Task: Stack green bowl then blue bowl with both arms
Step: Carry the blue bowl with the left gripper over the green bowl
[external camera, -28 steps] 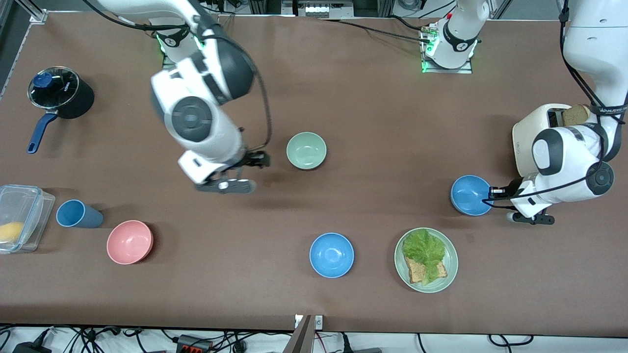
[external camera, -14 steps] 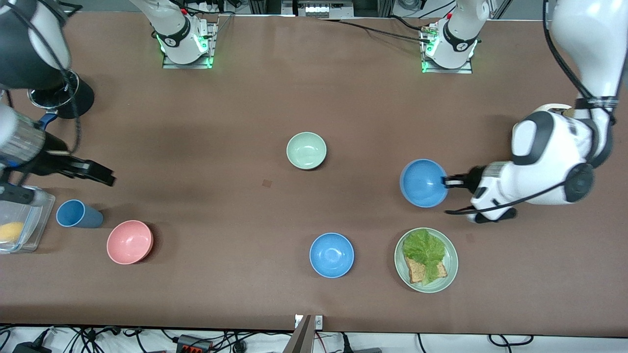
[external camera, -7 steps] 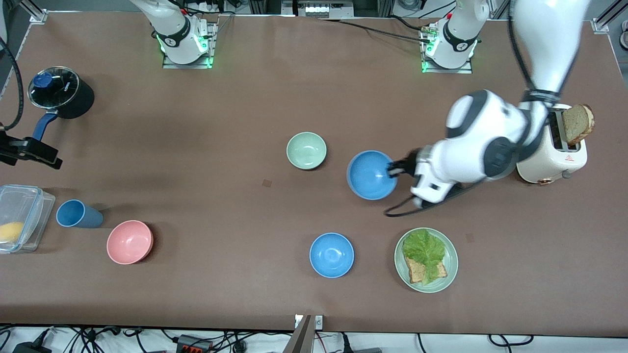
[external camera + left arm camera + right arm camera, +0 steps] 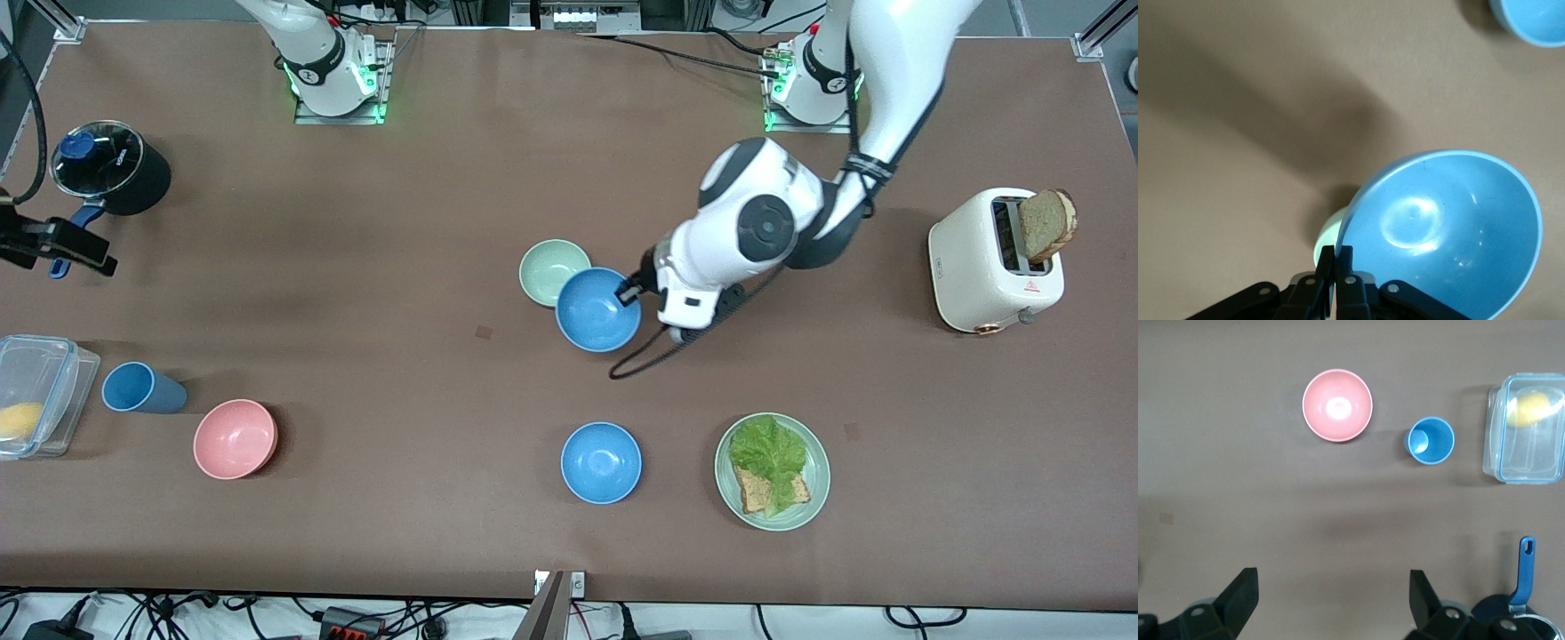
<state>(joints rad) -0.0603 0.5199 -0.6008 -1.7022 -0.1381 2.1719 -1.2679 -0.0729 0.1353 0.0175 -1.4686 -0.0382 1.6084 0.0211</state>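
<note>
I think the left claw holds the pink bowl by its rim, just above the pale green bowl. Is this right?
Not quite. The front view shows the left claw shut on the rim of a glossy sky-blue round bowl, not a pink one. The rest holds: that bowl hangs partly over the small matte sage-green bowl.

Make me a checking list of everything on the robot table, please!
Surface: brown table, bare between things.
Job's things: green bowl on table; blue bowl held above it, overlapping it.
Clutter: second blue bowl, pink bowl, cup, plate with lettuce and bread, toaster, pot, box.
Grippers: left gripper shut on blue bowl's rim; right gripper open, waiting near the pot.
Cables: black loop under left arm.
Surroundings: wires along the table edges.
</note>
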